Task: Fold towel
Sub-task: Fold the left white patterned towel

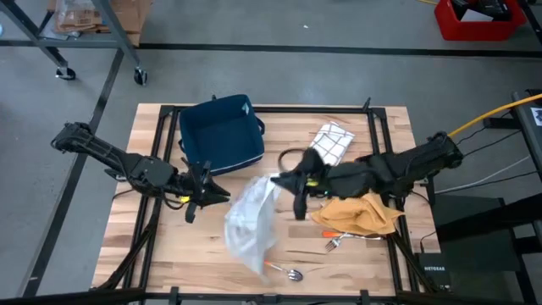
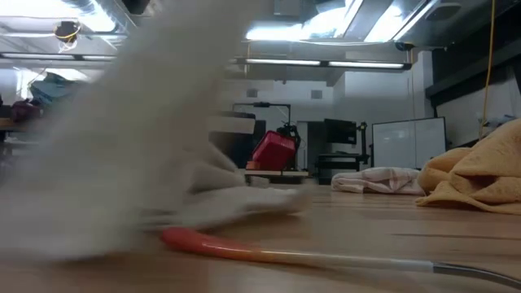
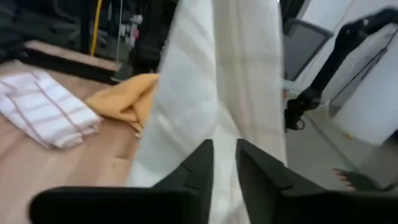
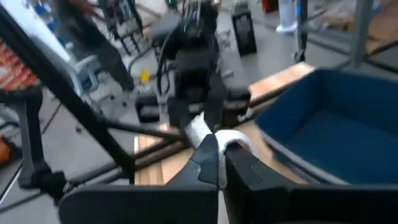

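**One Corner Up, Second Corner to Catch**

Holds the towel (image 1: 251,222) by its upper corner in the right gripper (image 1: 277,180), pinched shut on the cloth above mid-table. Leaves the rest draped down onto the table (image 1: 169,254) toward the front edge, its lower end lying by a spoon (image 1: 290,273). Sets the left gripper (image 1: 222,194) just beside the towel's left edge, jaws a little parted and, judging by the left wrist view, not yet closed on any cloth.

Probably the moment to secure a second corner. Bring the left gripper onto the neighbouring corner of the same edge. Pinch close to the hem, and take one layer only. Raise both corners level so the cloth hangs flat, not twisted. Drag nothing across the spoon or the orange cloth (image 1: 360,216). Lay the towel down on bare wood, clear of the blue bin (image 1: 220,135).
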`<state>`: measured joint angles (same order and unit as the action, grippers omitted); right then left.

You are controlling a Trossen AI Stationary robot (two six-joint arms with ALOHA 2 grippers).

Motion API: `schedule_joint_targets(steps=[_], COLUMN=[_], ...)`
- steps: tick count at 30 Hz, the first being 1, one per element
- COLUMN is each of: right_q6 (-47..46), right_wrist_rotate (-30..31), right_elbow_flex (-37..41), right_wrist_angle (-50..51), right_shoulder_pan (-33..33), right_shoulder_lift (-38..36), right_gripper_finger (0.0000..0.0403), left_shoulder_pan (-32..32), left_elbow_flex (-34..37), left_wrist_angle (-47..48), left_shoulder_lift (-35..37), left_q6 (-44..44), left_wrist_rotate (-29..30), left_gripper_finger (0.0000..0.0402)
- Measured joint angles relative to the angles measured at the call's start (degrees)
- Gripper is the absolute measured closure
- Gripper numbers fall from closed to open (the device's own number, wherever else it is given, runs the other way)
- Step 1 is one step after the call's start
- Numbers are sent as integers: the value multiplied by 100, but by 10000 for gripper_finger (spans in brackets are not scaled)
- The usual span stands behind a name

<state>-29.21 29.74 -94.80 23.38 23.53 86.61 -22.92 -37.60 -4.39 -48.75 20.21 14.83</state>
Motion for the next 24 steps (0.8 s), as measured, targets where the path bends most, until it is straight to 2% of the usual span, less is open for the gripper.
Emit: schedule_joint_targets(steps=[5,10,19,24], right_q6=[464,897,916,917], right_wrist_rotate=[127,33,-28,93], right_elbow_flex=[-3,-1,-3,-3], right_wrist_angle=[-304,-680,-683,-725], right_shoulder_pan=[15,8,9,9], right_shoulder_lift=[-459,-693,-762,-717], right_gripper_finger=[400,400,401,401], left_shoulder_pan=[224,344,282,6], left_elbow_flex=[-1,0,-2,-7], left_wrist_angle=[-109,-95,-104,-646], left_shoulder_lift=[4,0,-125,-461], left_q6=[-167,-140,82,786], left_wrist_rotate=[0,0,-2,-5], left_gripper_finger=[278,250,254,261])
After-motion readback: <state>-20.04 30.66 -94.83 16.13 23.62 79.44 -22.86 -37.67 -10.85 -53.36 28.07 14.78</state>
